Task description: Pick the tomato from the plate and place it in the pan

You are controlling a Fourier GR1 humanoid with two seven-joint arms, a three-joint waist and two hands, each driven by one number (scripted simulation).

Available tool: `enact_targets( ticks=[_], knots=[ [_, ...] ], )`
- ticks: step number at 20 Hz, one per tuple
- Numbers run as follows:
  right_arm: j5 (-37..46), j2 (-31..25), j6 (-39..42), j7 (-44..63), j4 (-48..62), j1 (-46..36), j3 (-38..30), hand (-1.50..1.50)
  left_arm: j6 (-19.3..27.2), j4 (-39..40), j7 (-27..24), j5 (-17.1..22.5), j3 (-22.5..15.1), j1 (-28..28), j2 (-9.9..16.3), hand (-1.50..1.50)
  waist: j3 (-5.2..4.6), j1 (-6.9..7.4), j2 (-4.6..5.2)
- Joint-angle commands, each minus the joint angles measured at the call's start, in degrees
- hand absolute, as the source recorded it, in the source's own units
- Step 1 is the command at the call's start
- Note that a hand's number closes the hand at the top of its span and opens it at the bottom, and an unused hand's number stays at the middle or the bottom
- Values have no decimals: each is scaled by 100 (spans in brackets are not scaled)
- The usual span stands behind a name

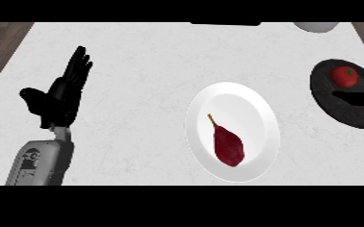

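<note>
Head view of the counter (142, 77). No brand, label or legible writing appeared on any object.

The tomato (346, 76), red with a small green stem, lay inside the dark pan (323, 98) at the right edge of the frame, in the pan's upper part. The right hand's black fingers showed over the pan's inner surface just below the tomato.

The white plate (245, 106) stood right of centre, well apart from the pan's left rim. On it, in the lower half, lay a dark red, teardrop-shaped item (229, 146) with a thin yellowish stem pointing to the upper left.

The left hand (60, 96) showed at the left of the frame, its grey forearm (39, 161) rising from the lower left. Its fingers were straight and spread slightly apart, pointing toward the top of the frame, the thumb out to the left; it held nothing and touched no object. The tomato lay far to its right, on the other side of the plate.

The rest of the right hand was outside the view. A pale rounded object (316, 26) was cut off at the upper right edge, and a dark strip (226, 23) at the top centre.
</note>
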Motion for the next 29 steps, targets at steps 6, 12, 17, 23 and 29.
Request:
enact_targets(
  ticks=[6,12,17,23,29],
  knots=[
    [-1225,-527,1380,-979,137,471,-926,-150,136,24,194,-51,146,-133,68,0,-24,-299,-97],
    [-1687,-841,2961,-1449,-56,1225,-1009,-150,291,-463,298,-157,7,345,-102,0,-42,-385,-166],
    [-2061,-940,3709,-1782,-677,2127,-1051,-150,-144,-121,-43,164,395,409,235,0,-54,-441,-169],
    [-2540,-741,4333,-1471,-1746,3000,-1071,-150,-50,-36,135,131,376,331,153,0,-69,-531,-180],
    [-2977,2,4280,-887,-3617,4149,-1044,-150,60,-95,151,-34,357,194,182,0,-59,-476,-155]
  ],
)
